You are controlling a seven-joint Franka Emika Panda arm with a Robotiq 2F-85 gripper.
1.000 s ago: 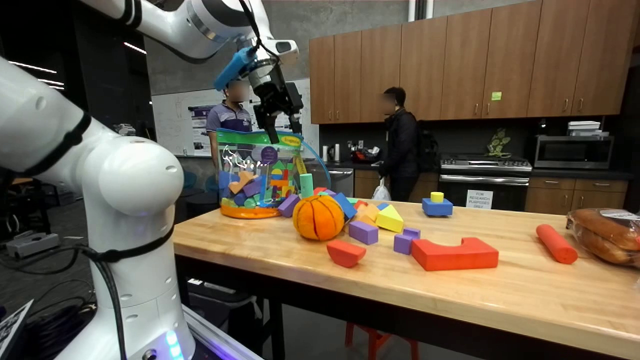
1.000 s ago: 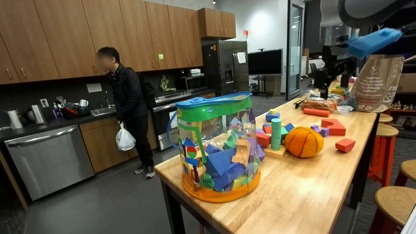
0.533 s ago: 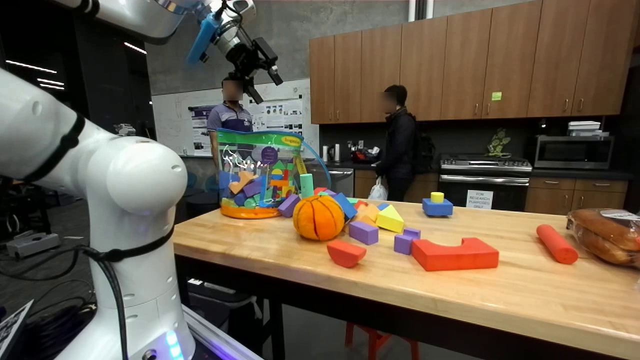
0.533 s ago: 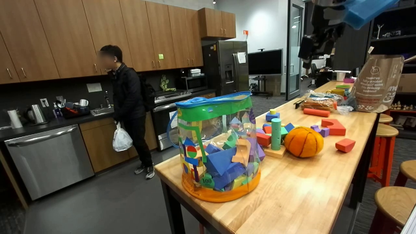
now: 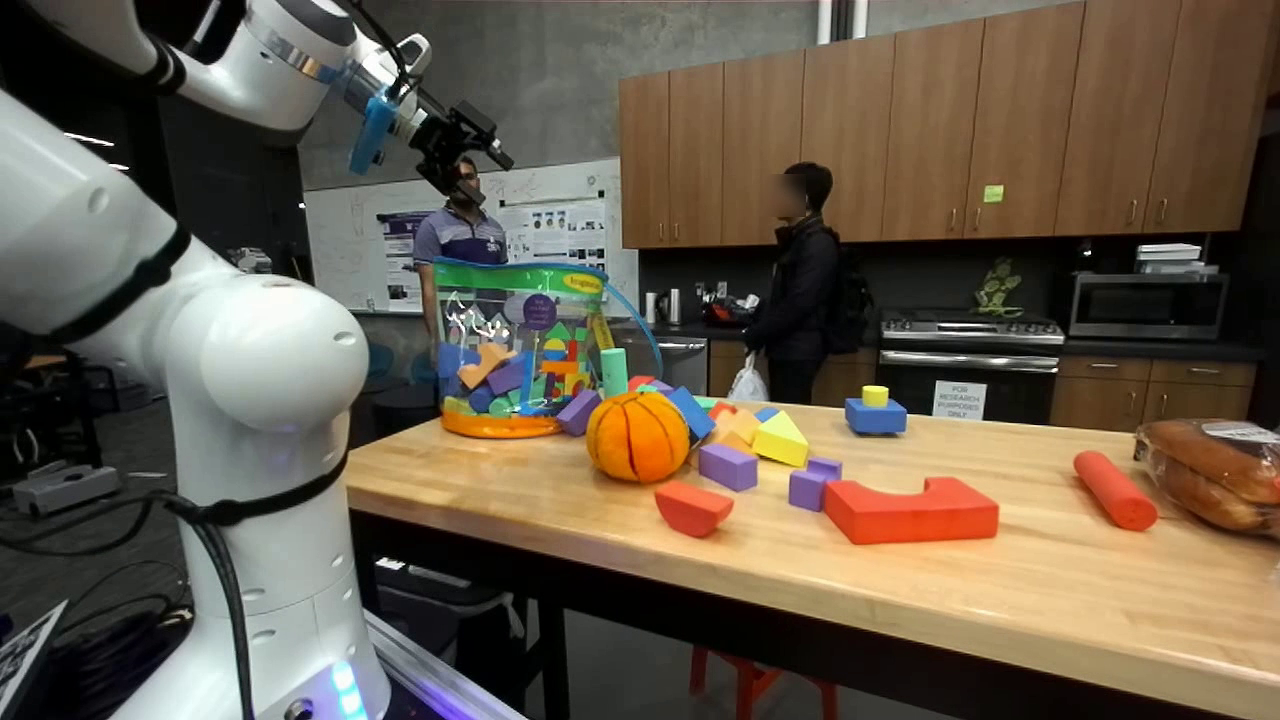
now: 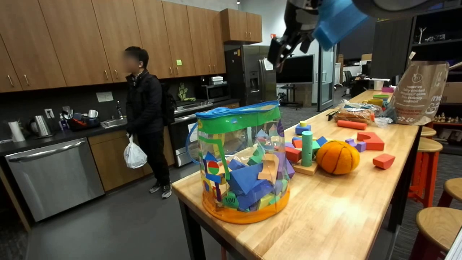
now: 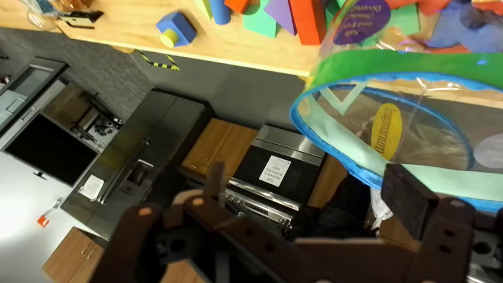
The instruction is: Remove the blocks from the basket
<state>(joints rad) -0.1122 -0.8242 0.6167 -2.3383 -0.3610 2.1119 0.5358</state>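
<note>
The basket (image 5: 515,278) stands upright at the table's end in both exterior views (image 6: 234,127), a clear tub with a green band, blue rim and orange base. Its top is open in the wrist view (image 7: 412,63). Several blocks lie inside, including a blue block (image 6: 243,178) and an orange block (image 5: 485,366). Other blocks lie outside: a purple block (image 5: 727,466), a yellow block (image 5: 780,438), a red arch (image 5: 910,512) and an upright green cylinder (image 6: 306,148). My gripper (image 5: 490,178) is open and empty, tilted, above the basket's height; its fingers (image 7: 306,182) are wide apart in the wrist view.
The orange ball (image 5: 638,437) sits beside the basket. A red sausage-shaped piece (image 5: 1113,490) and bagged bread (image 5: 1215,472) lie farther along the table. A paper bag (image 6: 418,94) stands at the far end. A person (image 6: 144,108) with a white bag stands by the kitchen counter.
My gripper has risen from near the basket's rim, drawn back and tilted more, staying open. The blocks and basket look unmoved. The person by the counter has shifted slightly.
</note>
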